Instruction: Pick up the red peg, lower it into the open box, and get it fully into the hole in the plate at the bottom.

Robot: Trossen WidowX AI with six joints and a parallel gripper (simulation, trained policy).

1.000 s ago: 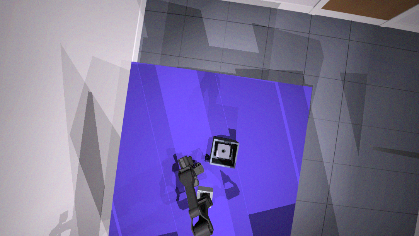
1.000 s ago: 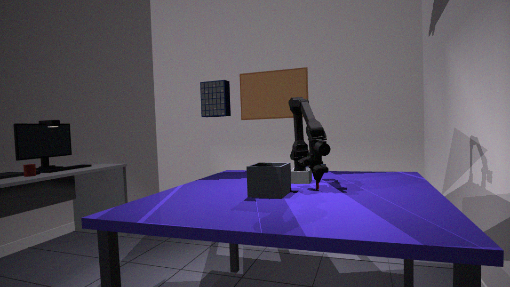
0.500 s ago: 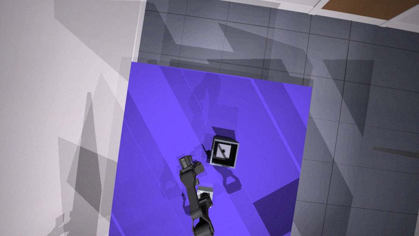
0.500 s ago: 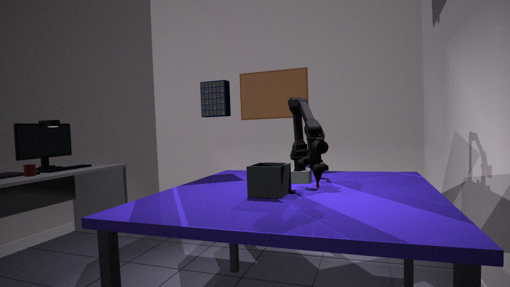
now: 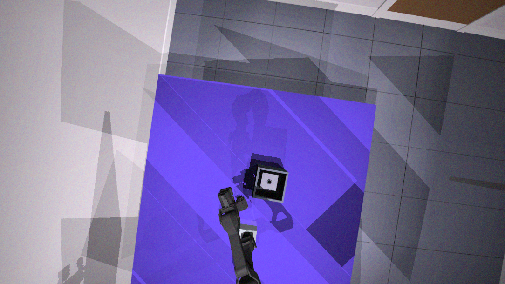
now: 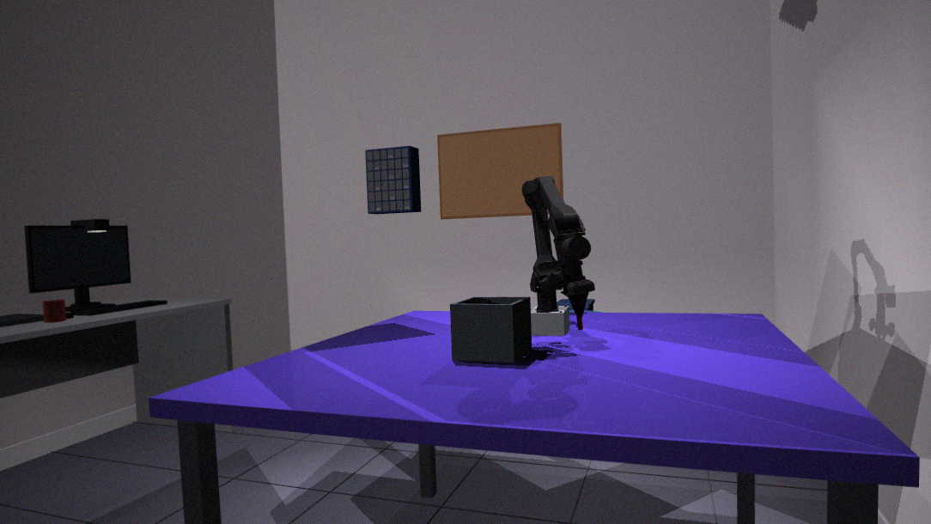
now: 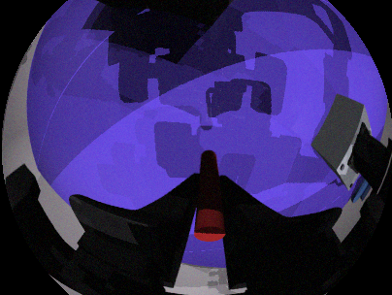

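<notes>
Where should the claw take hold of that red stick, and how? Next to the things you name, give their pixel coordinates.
Probably around the upper part of the red stick (image 6: 580, 322) (image 7: 210, 220), from above, one finger each side: it is slim, round and roughly upright, and the claw (image 6: 579, 313) (image 7: 209, 180) already grips it so, leaving the lower end free.
</notes>
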